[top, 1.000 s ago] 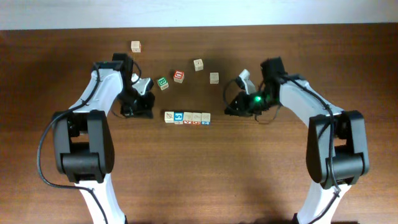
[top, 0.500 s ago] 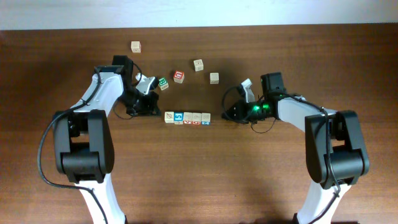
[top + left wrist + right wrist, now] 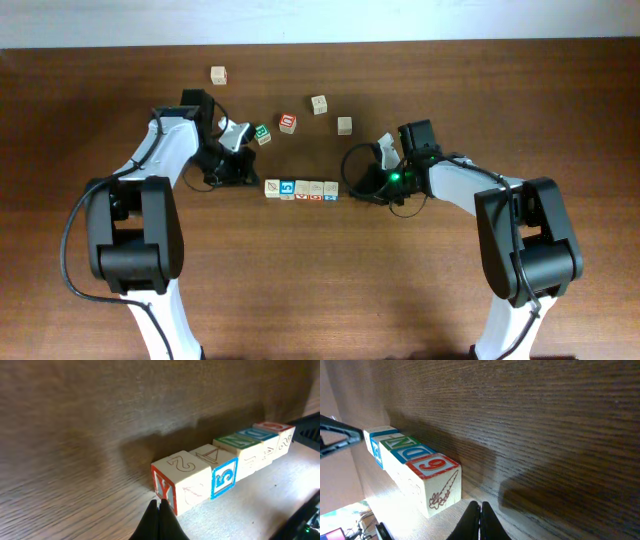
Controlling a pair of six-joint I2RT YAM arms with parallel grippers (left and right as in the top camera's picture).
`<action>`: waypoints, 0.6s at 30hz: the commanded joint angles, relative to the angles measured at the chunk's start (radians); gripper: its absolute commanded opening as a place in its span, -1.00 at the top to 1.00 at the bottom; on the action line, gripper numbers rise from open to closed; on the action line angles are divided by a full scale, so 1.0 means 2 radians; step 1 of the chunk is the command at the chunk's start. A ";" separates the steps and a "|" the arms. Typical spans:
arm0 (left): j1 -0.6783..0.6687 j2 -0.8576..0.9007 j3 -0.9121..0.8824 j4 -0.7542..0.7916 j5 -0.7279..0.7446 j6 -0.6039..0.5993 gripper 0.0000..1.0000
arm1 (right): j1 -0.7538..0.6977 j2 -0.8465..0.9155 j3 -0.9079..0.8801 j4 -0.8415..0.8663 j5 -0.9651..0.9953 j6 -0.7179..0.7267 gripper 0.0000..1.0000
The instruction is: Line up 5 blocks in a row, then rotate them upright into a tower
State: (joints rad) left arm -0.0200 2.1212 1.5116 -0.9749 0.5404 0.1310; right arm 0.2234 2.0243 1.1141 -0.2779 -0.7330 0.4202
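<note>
Several pale wooden letter blocks (image 3: 301, 188) lie side by side in a row at the table's middle. In the left wrist view the row's near end block (image 3: 182, 482) shows a red letter on its side and a 2 on top. My left gripper (image 3: 159, 505) is shut and empty, its tips at that block's lower corner. At the row's other end sits a block with a red 9 (image 3: 434, 477) on top. My right gripper (image 3: 480, 505) is shut and empty, just short of that block. Overhead, the left gripper (image 3: 250, 179) and right gripper (image 3: 352, 188) flank the row.
More loose blocks lie behind the row: a green-printed one (image 3: 262, 133), a red-printed one (image 3: 288, 123), two pale ones (image 3: 319, 103) (image 3: 344, 125), and one far back left (image 3: 218, 75). Both arm bases stand near the front edge.
My right gripper has swung left and down to the row's right end. The left gripper shifted slightly toward the row's left end early on, and is moving now. The blocks have not moved.
</note>
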 commanded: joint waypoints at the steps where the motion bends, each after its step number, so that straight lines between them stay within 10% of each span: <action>1: 0.000 0.004 -0.027 0.013 0.024 -0.003 1.00 | 0.000 -0.004 -0.002 0.003 0.002 0.003 0.91; 18: 0.000 0.004 -0.030 0.036 0.068 -0.003 1.00 | -0.001 -0.004 -0.002 0.003 -0.017 -0.002 0.91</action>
State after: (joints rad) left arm -0.0200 2.1212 1.4582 -0.9031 0.6487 0.1303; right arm 0.2234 2.0243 1.1141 -0.2752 -0.7391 0.4202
